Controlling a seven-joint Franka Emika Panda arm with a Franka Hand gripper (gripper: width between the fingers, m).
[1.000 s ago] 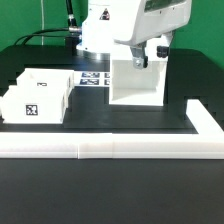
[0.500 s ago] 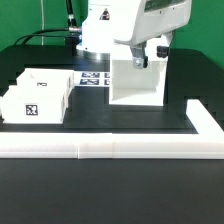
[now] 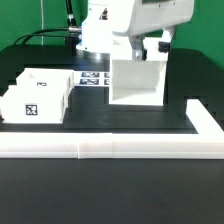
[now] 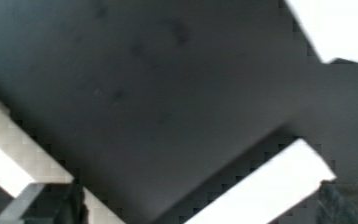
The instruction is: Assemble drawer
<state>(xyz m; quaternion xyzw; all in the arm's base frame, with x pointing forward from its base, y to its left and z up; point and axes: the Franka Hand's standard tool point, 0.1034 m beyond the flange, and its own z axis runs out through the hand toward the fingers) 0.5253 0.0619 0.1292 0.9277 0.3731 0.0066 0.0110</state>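
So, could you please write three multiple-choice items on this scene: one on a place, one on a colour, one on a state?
1. In the exterior view, where do the trays lie from the shell?
A on its left
B on its right
C inside it

2. The table surface is:
A white
B black
C green

3. The shell is:
A empty
B filled with trays
C covered by a cloth

Answers:
1 A: they sit apart from it, toward the view's left.
2 B: it is dark all round the white parts.
3 A: its open front shows a bare inside.
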